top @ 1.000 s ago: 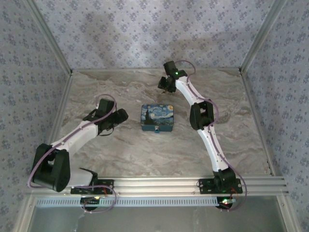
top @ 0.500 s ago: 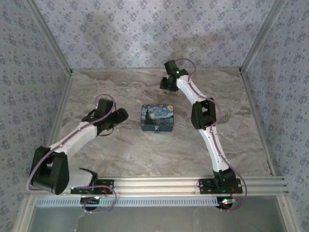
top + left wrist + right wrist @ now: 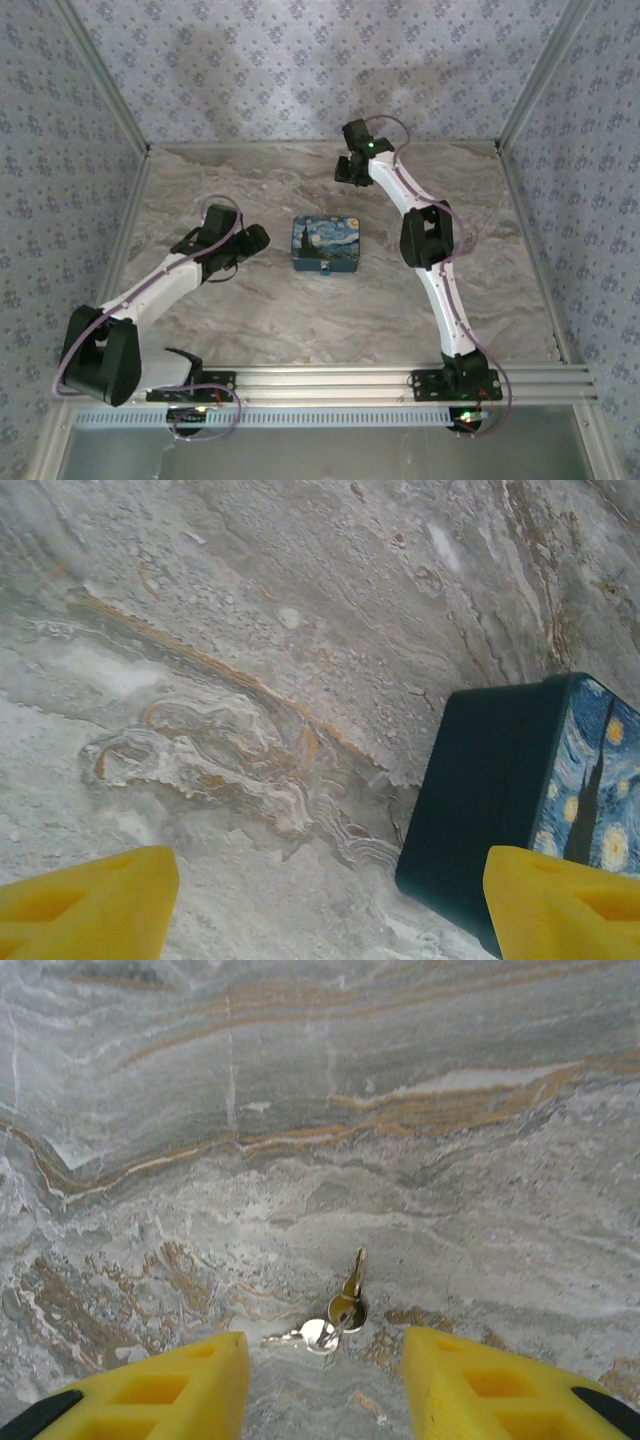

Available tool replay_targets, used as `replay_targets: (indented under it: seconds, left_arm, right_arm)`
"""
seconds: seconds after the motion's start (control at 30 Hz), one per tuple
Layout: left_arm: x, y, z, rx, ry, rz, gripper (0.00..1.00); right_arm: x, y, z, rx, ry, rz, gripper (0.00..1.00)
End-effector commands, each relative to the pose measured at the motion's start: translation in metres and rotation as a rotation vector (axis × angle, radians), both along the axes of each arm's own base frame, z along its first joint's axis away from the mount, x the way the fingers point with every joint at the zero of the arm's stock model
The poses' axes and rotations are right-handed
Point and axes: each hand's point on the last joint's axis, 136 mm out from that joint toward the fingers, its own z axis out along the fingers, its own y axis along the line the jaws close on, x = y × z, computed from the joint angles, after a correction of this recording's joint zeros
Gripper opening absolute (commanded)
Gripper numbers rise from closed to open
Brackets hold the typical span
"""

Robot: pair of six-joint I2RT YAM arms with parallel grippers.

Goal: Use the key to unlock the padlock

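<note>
Both stand spread and empty: left gripper (image 3: 330, 880) beside the shut tin (image 3: 480, 790), right gripper (image 3: 325, 1345) above the keys (image 3: 340, 1312).

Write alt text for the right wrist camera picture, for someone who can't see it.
Two small silvery keys, joined together, lie on the grey marbled table just ahead of the open right gripper. Its two yellow fingers rise from the bottom edge, one on each side of the keys.
</note>
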Motion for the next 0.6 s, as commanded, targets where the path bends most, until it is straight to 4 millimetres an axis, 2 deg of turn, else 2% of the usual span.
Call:
replay_targets:
  seconds: [0.0, 0.4, 0.53, 0.57]
  left_arm:
    - [0.001, -0.015, 0.013, -0.035, -0.049, -0.054, 0.8]
    - [-0.002, -0.016, 0.018, -0.028, -0.056, -0.054, 0.8]
    - [-0.004, -0.013, 0.017, -0.025, -0.055, -0.045, 0.8]
    - [-0.005, -0.013, 0.017, -0.025, -0.055, -0.045, 0.8]
  right_arm:
    - [-0.012, -0.004, -0.019, -0.044, 0.062, -0.008, 0.45]
    - [-0.016, -0.008, -0.046, -0.072, 0.115, -0.022, 0.43]
    - [-0.017, -0.008, -0.049, -0.075, 0.121, -0.023, 0.37]
    - [-0.017, -0.008, -0.049, -0.072, 0.12, -0.022, 0.33]
